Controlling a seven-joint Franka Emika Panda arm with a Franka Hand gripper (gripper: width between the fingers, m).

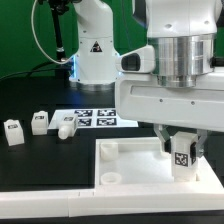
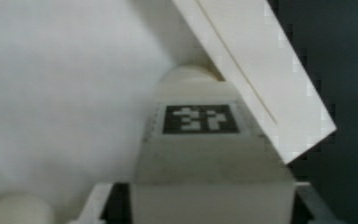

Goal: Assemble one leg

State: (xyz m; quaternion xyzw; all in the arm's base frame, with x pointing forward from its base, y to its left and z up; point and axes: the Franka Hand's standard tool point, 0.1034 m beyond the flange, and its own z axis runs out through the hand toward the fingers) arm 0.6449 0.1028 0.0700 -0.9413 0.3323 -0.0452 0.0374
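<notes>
My gripper (image 1: 181, 143) is shut on a white leg (image 1: 182, 157) with a black-and-white tag, held upright over the near right corner of the big flat white rimmed tray-like piece (image 1: 125, 172). In the wrist view the leg (image 2: 201, 150) fills the space between the fingers, its tag facing the camera, with the tray's raised rim (image 2: 256, 70) running just beside its far end. I cannot tell whether the leg's lower end touches the tray. Three more legs (image 1: 39, 123) lie on the black table at the exterior view's left.
The marker board (image 1: 98, 117) lies on the table behind the tray. The robot base (image 1: 95, 50) stands at the back. The tray has small round sockets at its near left corners (image 1: 111, 176).
</notes>
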